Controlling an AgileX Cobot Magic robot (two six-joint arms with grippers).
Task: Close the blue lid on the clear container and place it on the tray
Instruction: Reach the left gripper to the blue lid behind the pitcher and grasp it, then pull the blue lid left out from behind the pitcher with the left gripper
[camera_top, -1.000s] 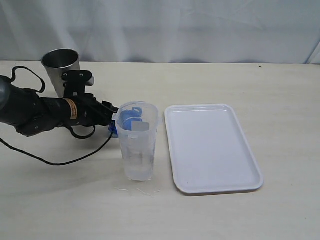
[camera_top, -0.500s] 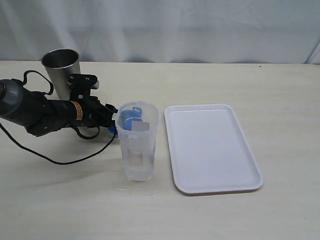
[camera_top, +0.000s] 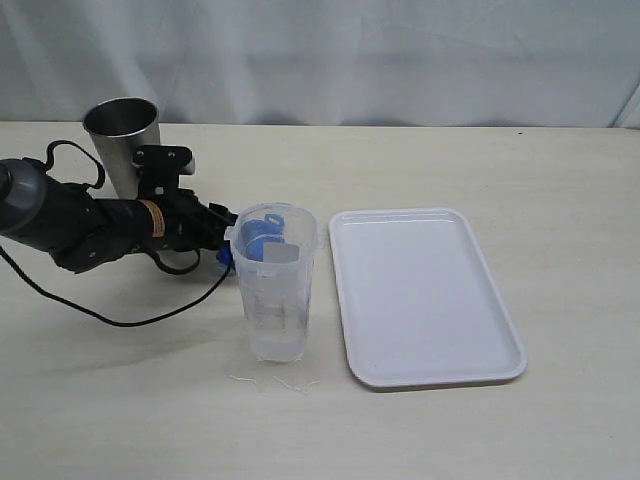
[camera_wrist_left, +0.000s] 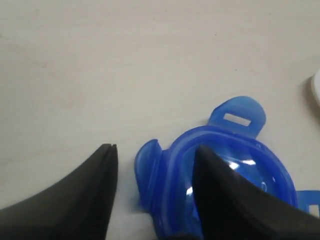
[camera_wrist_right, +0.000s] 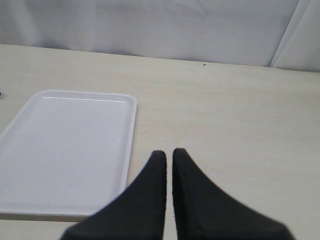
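The clear container (camera_top: 275, 290) stands upright in front, a narrow strip of table (camera_top: 560, 200) between it and the rim of the tray (camera_top: 420, 300). Just behind it the blue lid (camera_wrist_left: 227, 165) lies on the table, the left gripper (camera_wrist_left: 154, 150) open astride one flap, the steel cup (camera_top: 122, 135) beyond. The right gripper (camera_wrist_right: 167, 154) hangs closed, empty, beside the tray

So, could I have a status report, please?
Left gripper open, astride rim of round blue plastic lid. Right gripper shut. Clear plastic container uncapped, beside white tray. Nothing between them.

bright, even light all over, shadows faint on the desk (camera_top: 480, 430). small white glints on the blue lid (camera_wrist_left: 235, 165); the jaws up close look soft.
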